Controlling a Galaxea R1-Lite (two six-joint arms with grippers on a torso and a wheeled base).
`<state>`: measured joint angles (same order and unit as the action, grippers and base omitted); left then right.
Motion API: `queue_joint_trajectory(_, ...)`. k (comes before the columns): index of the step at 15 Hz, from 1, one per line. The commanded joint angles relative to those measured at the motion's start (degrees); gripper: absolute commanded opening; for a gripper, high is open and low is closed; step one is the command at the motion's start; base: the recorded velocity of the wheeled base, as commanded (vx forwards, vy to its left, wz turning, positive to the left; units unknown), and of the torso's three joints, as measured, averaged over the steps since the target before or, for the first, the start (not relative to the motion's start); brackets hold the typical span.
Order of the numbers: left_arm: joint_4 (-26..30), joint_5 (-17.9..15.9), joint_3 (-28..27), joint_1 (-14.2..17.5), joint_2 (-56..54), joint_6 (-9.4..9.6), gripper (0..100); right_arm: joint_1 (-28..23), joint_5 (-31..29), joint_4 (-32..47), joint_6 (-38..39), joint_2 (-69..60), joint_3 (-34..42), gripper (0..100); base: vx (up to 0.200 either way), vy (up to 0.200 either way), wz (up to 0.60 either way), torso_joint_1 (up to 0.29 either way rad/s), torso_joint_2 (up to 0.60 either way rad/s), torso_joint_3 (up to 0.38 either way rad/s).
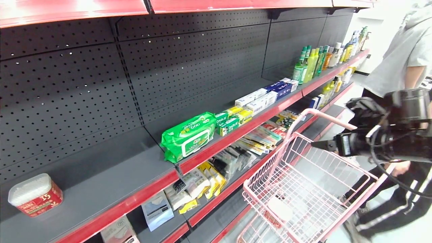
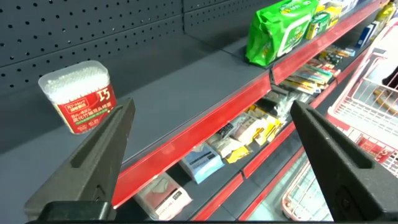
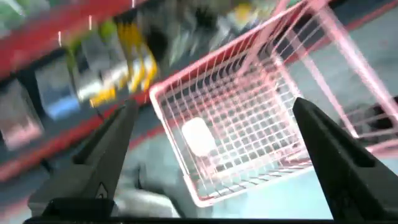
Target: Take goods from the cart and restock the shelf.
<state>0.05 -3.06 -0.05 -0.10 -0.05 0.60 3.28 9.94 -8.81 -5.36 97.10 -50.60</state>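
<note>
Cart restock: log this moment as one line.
right pincer: open, above cart | left pincer: open, facing shelf | white item: lying in cart

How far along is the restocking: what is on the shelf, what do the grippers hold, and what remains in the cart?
Apparently done: a cotton swab tub stands on the upper shelf, near the left gripper, which is open and empty. In hand: nothing; the right gripper is open above the pink cart. Left: one white item lies in the cart, to be picked and shelved.

Bright overhead light, glare on top shelf [image 1: 74,8], bowed edges
</note>
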Motion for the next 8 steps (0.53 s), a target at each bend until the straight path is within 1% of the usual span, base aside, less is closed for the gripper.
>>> queue_joint_trajectory(1, 0.0, 0.1, 0.0, 0.0, 0.0, 0.02, 100, 1.8, 4.1, -1.6, -11.2, 27.6, -8.5, 100, 0.000, 0.000, 0.00, 0.000, 0.00, 0.000)
queue_joint_trajectory(4, 0.0, 0.3, 0.0, 0.0, 0.0, 0.02, 100, 1.9, 4.3, -1.7, -15.9, 31.4, -9.2, 100, 0.000, 0.000, 0.00, -0.009, 0.01, 0.017)
queue_joint_trajectory(8, 0.0, 0.2, 0.0, 0.0, 0.0, 0.02, 100, 1.8, 4.7, -1.7, -17.9, 34.4, -10.1, 100, 0.000, 0.000, 0.00, -0.088, 0.20, 0.098)
